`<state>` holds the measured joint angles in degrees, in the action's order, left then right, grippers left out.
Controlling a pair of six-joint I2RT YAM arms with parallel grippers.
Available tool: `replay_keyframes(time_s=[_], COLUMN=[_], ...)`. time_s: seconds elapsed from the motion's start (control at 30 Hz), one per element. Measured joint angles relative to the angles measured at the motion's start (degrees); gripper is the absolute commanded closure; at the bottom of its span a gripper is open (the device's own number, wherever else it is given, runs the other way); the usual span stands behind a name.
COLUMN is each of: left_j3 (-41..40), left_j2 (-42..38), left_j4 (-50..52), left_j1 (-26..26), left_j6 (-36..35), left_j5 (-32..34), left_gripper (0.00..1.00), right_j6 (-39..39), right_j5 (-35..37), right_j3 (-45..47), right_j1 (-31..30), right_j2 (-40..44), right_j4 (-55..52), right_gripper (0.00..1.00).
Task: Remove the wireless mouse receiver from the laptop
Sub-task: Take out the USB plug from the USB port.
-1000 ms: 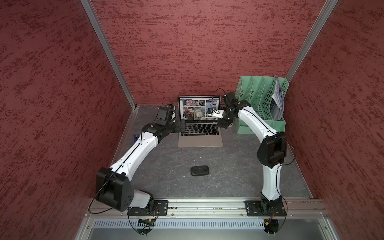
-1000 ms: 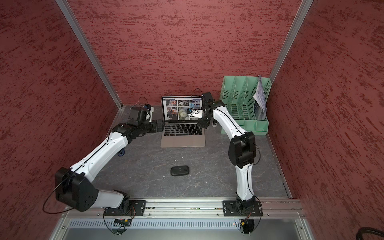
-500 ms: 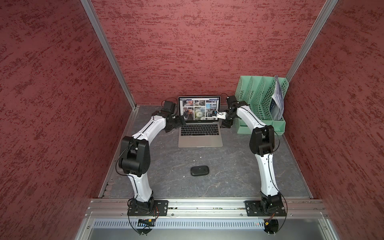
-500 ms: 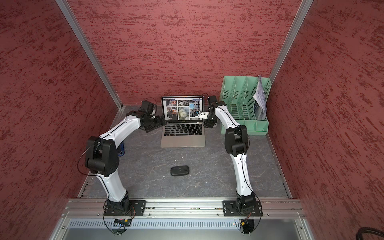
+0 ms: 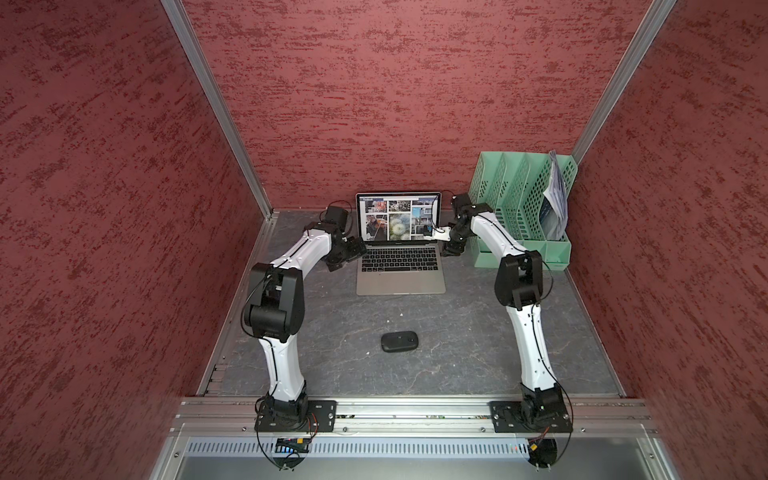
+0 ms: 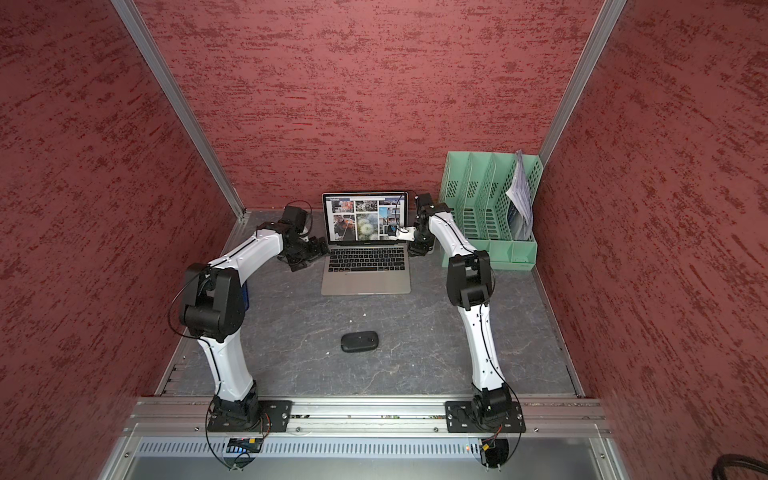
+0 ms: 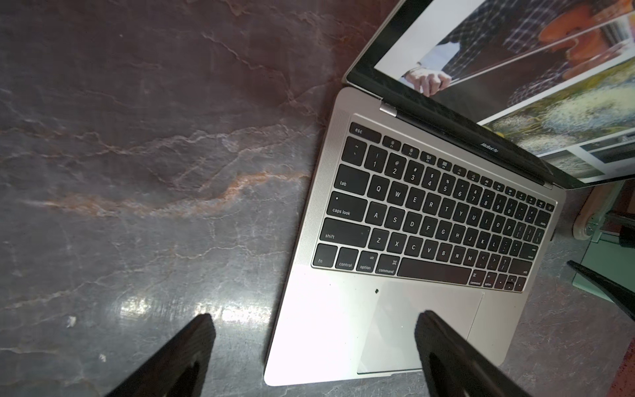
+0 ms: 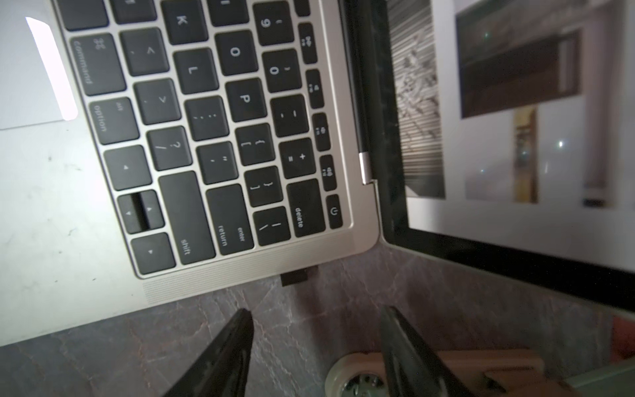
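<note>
Black receiver [image 8: 294, 276] barely juts from laptop [image 8: 51, 206] edge; right gripper [image 8: 316, 309] agape, empty; left gripper [image 7: 315, 314] wide; both cut off.

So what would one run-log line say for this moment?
receiver: plugged into laptop | right fingers: open, short of receiver | left fingers: open, holding nothing

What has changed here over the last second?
The left arm came down, its elbow moving forward and down from high up; the right arm came down too. The left hand and right hand stay beside the laptop, open, holding nothing. The receiver is still plugged in; the mouse has not moved.
</note>
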<state>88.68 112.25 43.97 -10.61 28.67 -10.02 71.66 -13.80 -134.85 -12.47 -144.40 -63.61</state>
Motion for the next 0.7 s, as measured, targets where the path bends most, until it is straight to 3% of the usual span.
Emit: replay_keyframes(time_s=[0.7], left_j3=[0.79], left_j2=[4.59], left_j4=[0.00], left_j1=[0.00], left_j6=[0.00], left_j5=[-3.56], left_gripper=[0.07], right_j6=[5.40], right_j5=[0.24], right_j3=[-3.23], right_j1=[-0.22], right_j2=[-4.39], right_j4=[-3.26], right_gripper=[0.40])
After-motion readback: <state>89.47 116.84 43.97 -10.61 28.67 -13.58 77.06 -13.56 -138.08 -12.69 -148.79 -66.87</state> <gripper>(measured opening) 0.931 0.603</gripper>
